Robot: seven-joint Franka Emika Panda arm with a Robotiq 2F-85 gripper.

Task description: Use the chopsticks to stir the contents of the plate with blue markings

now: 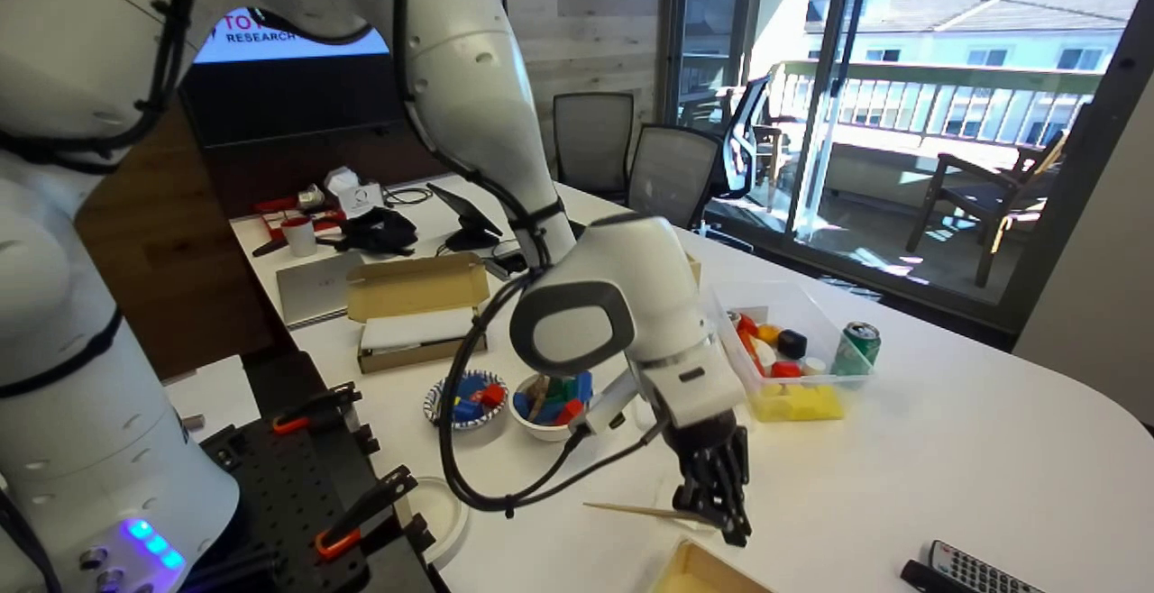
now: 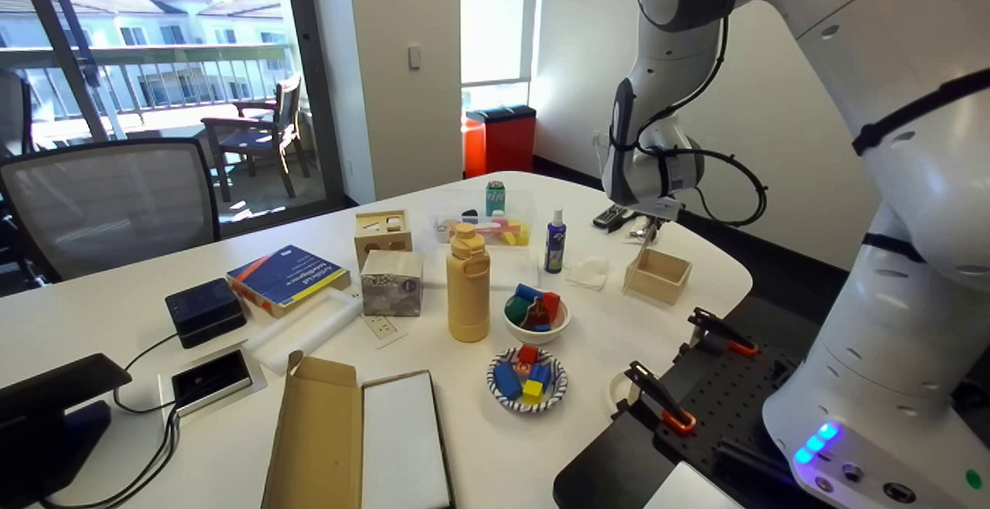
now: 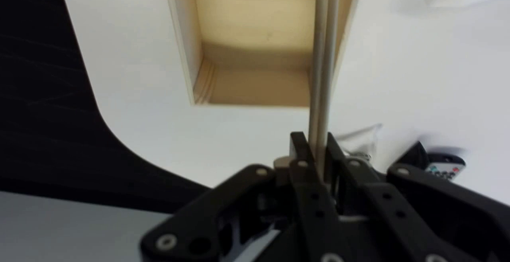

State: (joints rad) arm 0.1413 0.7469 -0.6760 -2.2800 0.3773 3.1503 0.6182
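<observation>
The pair of pale chopsticks (image 3: 323, 63) is clamped between the fingertips of my gripper (image 3: 313, 137). In the wrist view they point away from the fingers, across the right side of an open wooden box (image 3: 255, 88). In both exterior views the gripper (image 1: 732, 525) (image 2: 654, 227) is near that box, and the chopsticks (image 1: 636, 510) (image 2: 636, 265) reach out from it, slanting down in an exterior view. The plate with blue markings (image 1: 435, 404) (image 2: 558, 394) is a small striped dish well away from the gripper. It holds red, blue and yellow blocks. It is outside the wrist view.
A white bowl (image 1: 541, 433) (image 2: 539, 336) of blocks stands beside the plate. A blue spray bottle (image 2: 554, 247), a yellow bottle (image 2: 469, 292) and a clear bin (image 1: 852, 378) stand further off. An open cardboard box (image 1: 419, 287) lies behind the plate. A remote (image 1: 974, 566) lies near the wooden box.
</observation>
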